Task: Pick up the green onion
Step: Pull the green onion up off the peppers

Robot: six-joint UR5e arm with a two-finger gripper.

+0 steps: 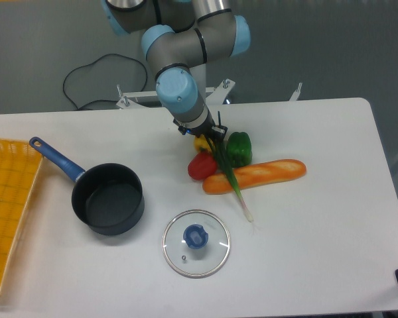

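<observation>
The green onion (231, 177) is a long thin stalk that runs from dark green leaves under the gripper down across the baguette (255, 175) to a pale white tip near the table. My gripper (213, 137) sits over the leafy end, beside the green bell pepper (239, 148). Its fingers look closed around the leaves, and the stalk hangs slanting down from them. The fingertips are partly hidden by the wrist and the vegetables.
A red pepper (200, 165) and a yellow pepper (201, 142) lie next to the gripper. A dark pot with a blue handle (107, 198) stands to the left, its glass lid (196, 243) in front. A yellow basket (6, 205) is at the left edge.
</observation>
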